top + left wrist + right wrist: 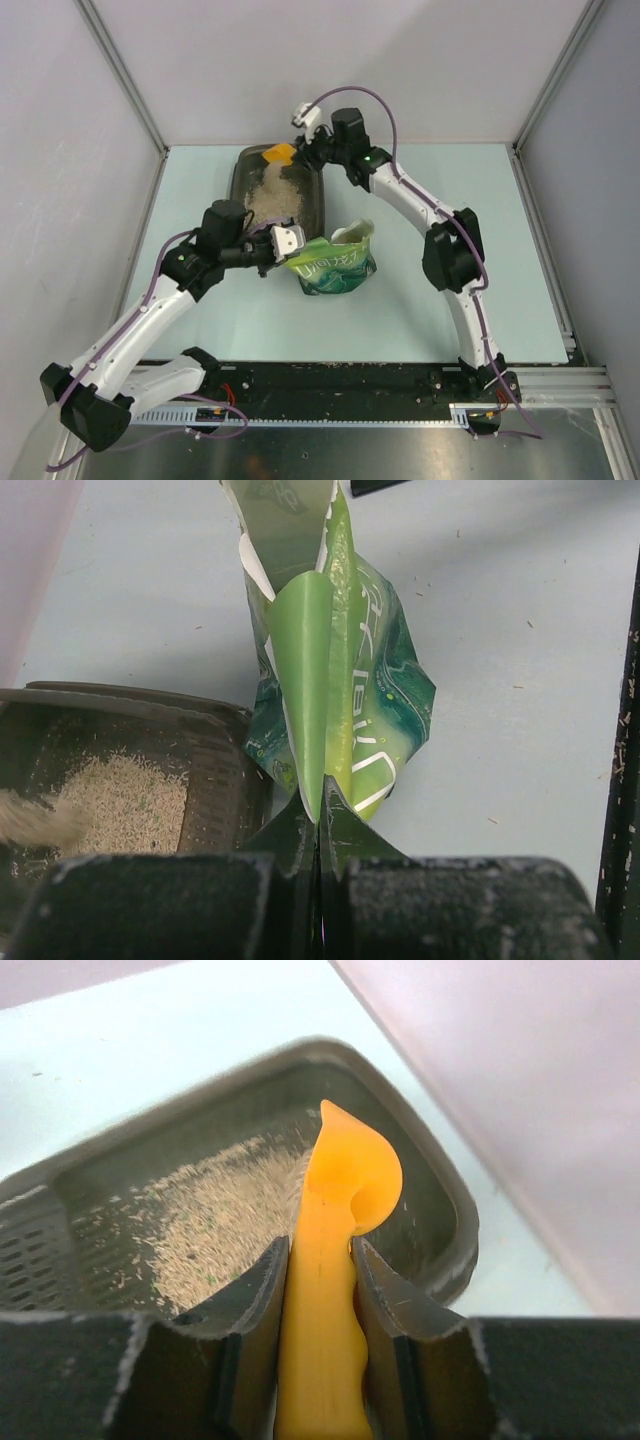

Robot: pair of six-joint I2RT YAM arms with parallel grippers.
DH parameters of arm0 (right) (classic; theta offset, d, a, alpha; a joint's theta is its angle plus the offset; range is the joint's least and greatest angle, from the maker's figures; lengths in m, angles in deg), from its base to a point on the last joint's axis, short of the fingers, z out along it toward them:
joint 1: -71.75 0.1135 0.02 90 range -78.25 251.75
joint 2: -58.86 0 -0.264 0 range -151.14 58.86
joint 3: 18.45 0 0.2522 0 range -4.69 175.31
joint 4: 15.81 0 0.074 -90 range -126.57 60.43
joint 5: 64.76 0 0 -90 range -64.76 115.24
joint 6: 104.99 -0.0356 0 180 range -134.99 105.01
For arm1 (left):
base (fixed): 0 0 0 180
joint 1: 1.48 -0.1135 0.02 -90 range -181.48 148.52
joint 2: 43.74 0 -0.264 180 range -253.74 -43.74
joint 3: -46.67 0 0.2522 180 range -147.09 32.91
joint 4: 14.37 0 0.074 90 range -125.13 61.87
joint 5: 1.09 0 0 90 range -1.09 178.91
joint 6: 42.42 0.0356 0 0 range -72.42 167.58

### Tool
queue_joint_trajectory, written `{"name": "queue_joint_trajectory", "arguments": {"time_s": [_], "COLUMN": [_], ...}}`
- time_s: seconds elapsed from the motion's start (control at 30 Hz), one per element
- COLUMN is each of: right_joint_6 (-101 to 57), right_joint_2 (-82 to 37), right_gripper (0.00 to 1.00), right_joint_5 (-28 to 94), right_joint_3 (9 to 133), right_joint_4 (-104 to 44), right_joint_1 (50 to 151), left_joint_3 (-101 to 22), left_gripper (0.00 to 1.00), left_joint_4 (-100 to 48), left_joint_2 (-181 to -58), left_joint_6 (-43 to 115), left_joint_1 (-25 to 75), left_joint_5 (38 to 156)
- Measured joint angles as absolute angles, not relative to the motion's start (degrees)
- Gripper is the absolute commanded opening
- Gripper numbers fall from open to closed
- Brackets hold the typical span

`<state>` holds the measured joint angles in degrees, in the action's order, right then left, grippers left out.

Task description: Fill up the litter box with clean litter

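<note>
The dark brown-grey litter box [312, 205] lies at the back middle of the table, with pale beige clean litter [274, 190] spread inside. It also shows in the left wrist view [215, 780] and the right wrist view [440, 1200], with litter [125, 805] [215, 1225]. My right gripper [305, 153] [320, 1250] is shut on the handle of an orange scoop [279, 153] [340, 1200], held over the box's far end. My left gripper [283, 243] [320, 810] is shut on the edge of a green pouch [335, 262] [340, 680], which stands just right of the box's near corner.
Grey walls close in the table at the back and both sides. Loose granules dot the pale table surface [520, 680]. A black rail [340, 385] runs along the near edge by the arm bases.
</note>
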<state>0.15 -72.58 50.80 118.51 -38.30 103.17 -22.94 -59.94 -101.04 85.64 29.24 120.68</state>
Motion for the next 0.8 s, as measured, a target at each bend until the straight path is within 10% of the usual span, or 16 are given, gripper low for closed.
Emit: {"name": "queue_joint_trajectory", "arguments": {"time_s": [0.8], "right_joint_6": [1.20], "right_joint_2": [-42.83], "right_gripper": [0.00], "right_joint_5": [59.63], "right_joint_3": [111.36], "right_joint_4": [-65.12], "right_joint_1": [92.70], "left_joint_3": [-27.60], "left_gripper": [0.00], "left_joint_4": [-56.93], "left_joint_2": [-106.02], "left_joint_6": [78.32], "left_joint_1": [27.10], "left_joint_5": [122.62]}}
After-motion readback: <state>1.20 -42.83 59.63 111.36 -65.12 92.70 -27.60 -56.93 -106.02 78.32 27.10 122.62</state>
